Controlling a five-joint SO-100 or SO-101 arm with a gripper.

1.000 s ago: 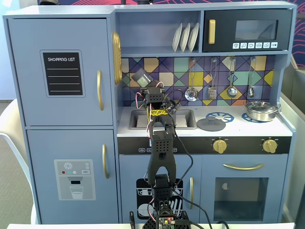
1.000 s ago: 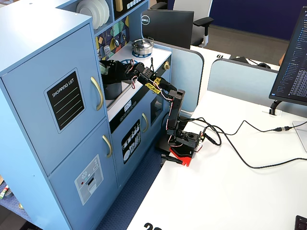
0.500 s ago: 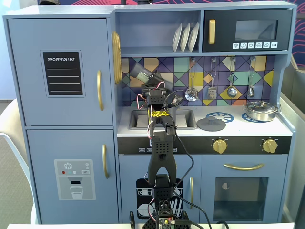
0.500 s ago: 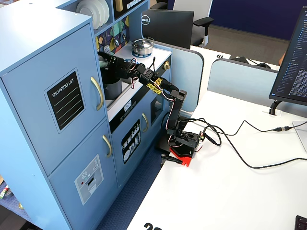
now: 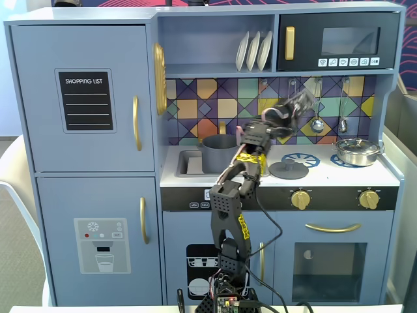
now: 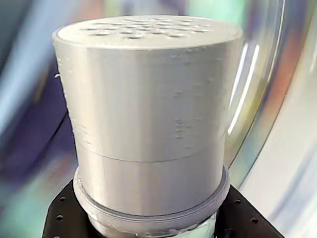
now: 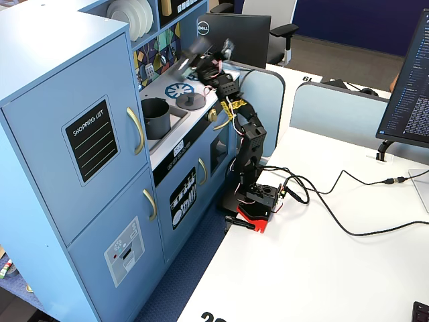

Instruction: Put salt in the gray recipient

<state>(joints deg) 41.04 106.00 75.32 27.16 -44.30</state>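
My gripper (image 6: 151, 225) is shut on the salt shaker (image 6: 148, 99), whose gray cap with several holes fills the wrist view; its label is hidden. In a fixed view the gripper (image 5: 294, 112) and shaker (image 5: 301, 102) are motion-blurred, raised above the stove top, to the right of the gray pot (image 5: 218, 154). The pot stands in the sink area at the counter's left. In another fixed view the gripper (image 7: 196, 59) is blurred above the counter, beyond the pot (image 7: 155, 118).
A flat gray lid with a knob (image 5: 288, 171) lies on the left burner, also in another fixed view (image 7: 190, 100). A shiny steel pan (image 5: 356, 151) sits on the right burner. Utensils (image 5: 316, 124) hang on the backsplash. A shelf with plates (image 5: 254, 51) is overhead.
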